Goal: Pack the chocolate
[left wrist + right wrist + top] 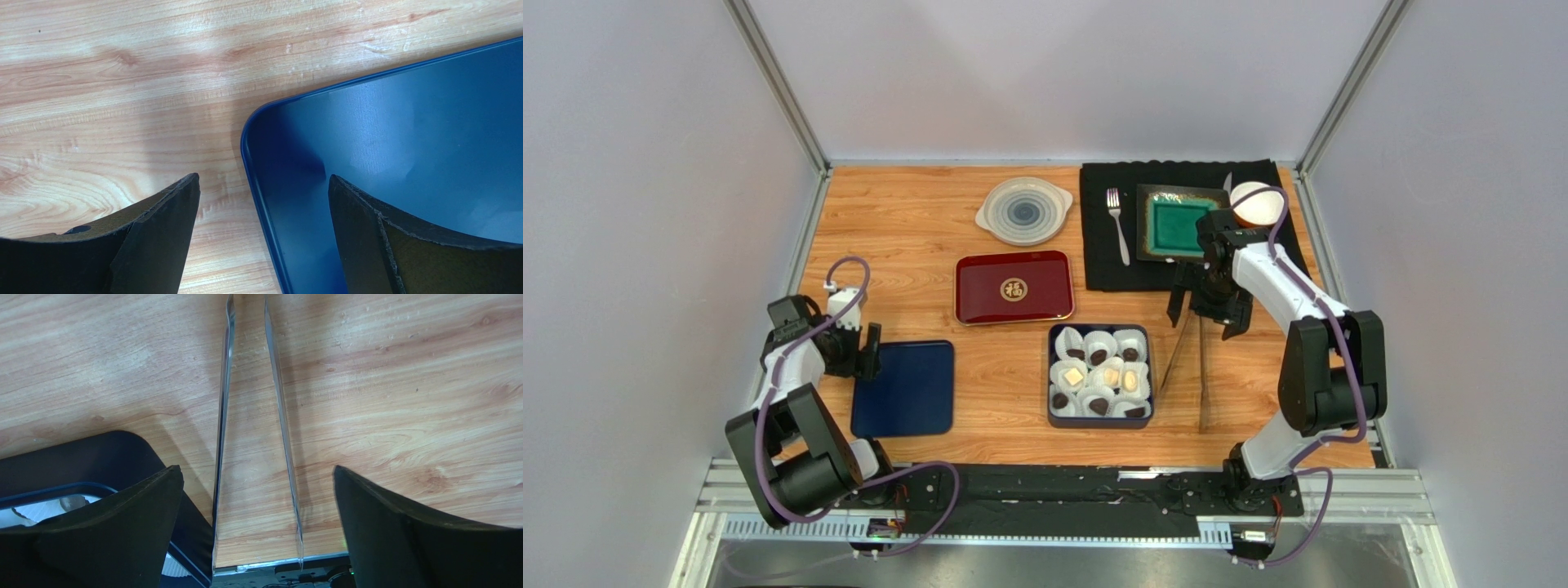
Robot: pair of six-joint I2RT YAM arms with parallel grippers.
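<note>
Chocolate (1097, 357) sits in paper cups (1066, 338) inside the dark box (1100, 424) at the worktop (916, 233) centre. Right end effector (258, 468) stands wide astride clear tongs (281, 416), which lie flat. Left end effector (264, 177) is wide over a blue tray (399, 135) corner.

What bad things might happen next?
The tongs are thin, clear and lying flat, so the open right gripper might pinch badly and knock them into the box. The open left gripper straddles the edge of the blue lid, which may slide instead of lifting.
</note>
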